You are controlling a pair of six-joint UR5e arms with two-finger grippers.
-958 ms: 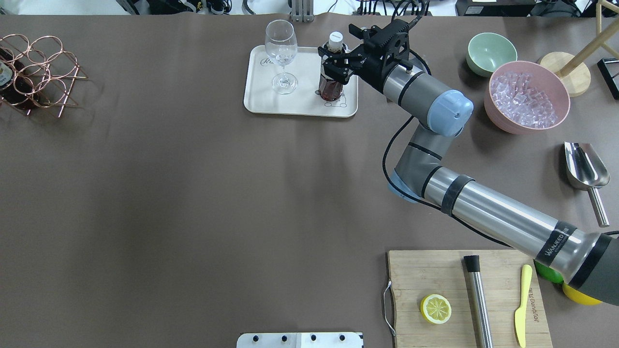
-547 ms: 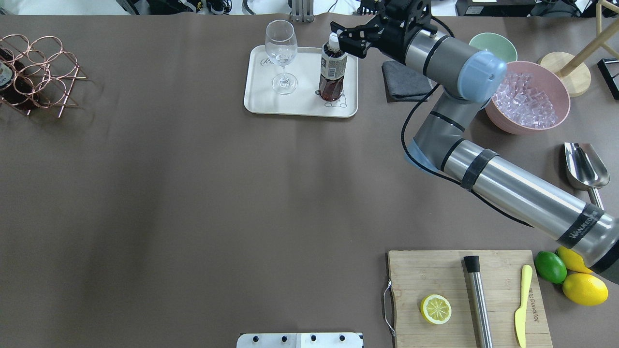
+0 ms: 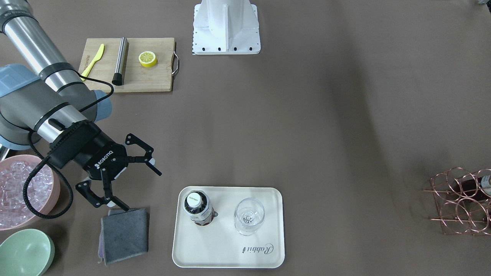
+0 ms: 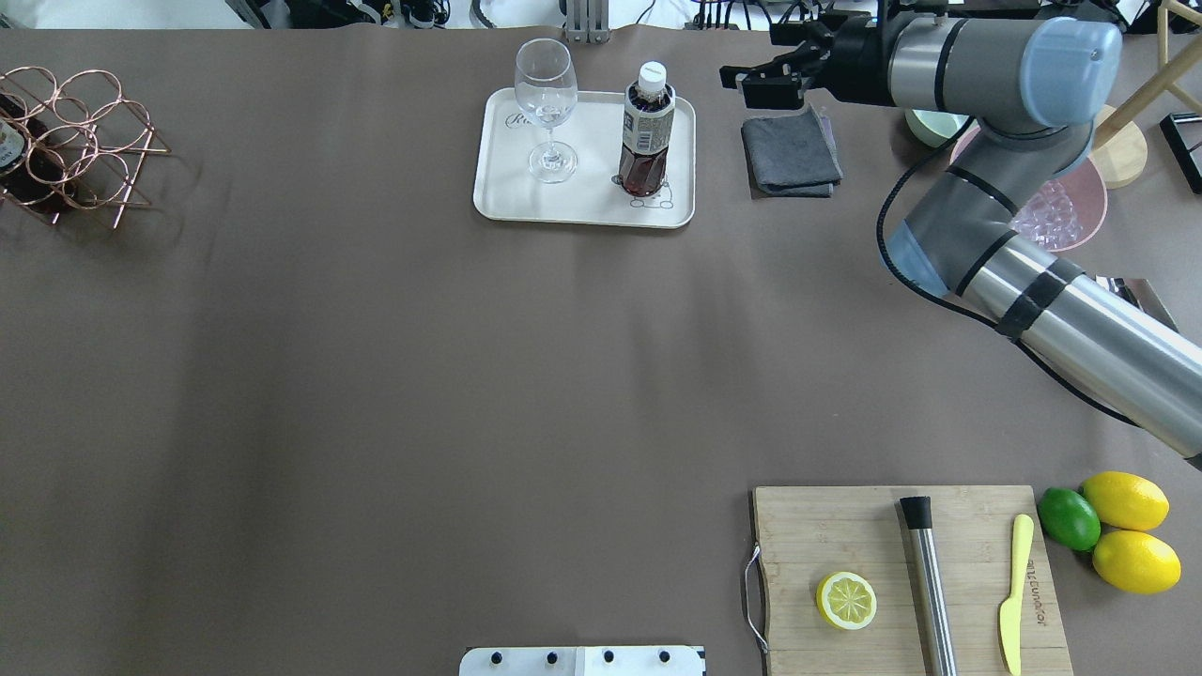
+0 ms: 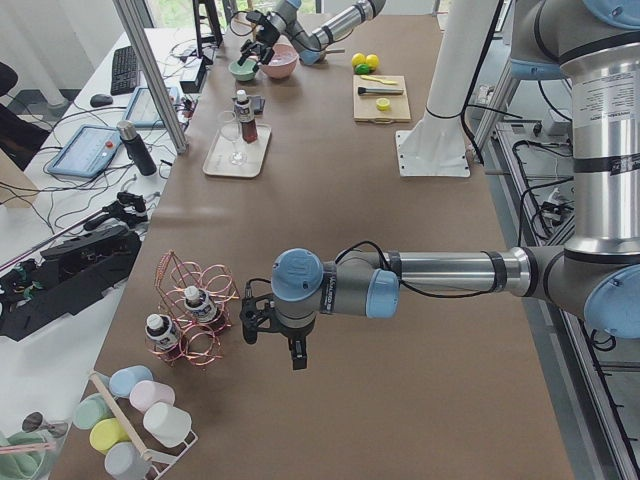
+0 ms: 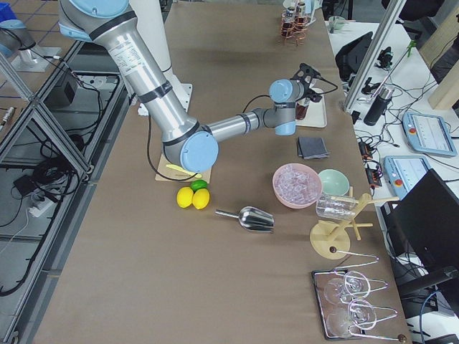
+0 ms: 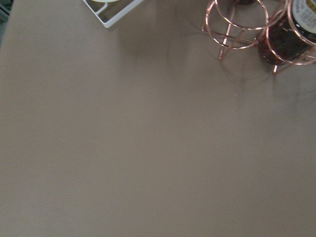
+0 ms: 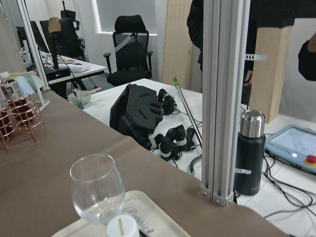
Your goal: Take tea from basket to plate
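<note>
While the tea (image 4: 646, 131) stands upright on the plate (image 4: 498, 202), at the corner with the bear drawing and just beside a wine glass (image 4: 545, 108), neither arm touches it.

Right claw (image 3: 141, 190): jaws spread wide and empty. It is raised above the bench (image 4: 376, 376), roughly over a folded grey cloth (image 4: 791, 155) that lies beside the plate, and is well apart from the tea. Its wrist camera looks level across the plate and catches the glass and the bottle's white cap.

Left claw (image 5: 270, 342): raised above the bench, just beside the basket (image 4: 70, 131) at the robot's left end. Only the side camera shows it, with its jaws spread wide.

Basket: two more bottles (image 5: 162, 330) rest in its rings.

Pink bowl (image 3: 56, 188) of ice and green bowl (image 3: 23, 251): both stand near the cloth, on the side away from the plate.
</note>
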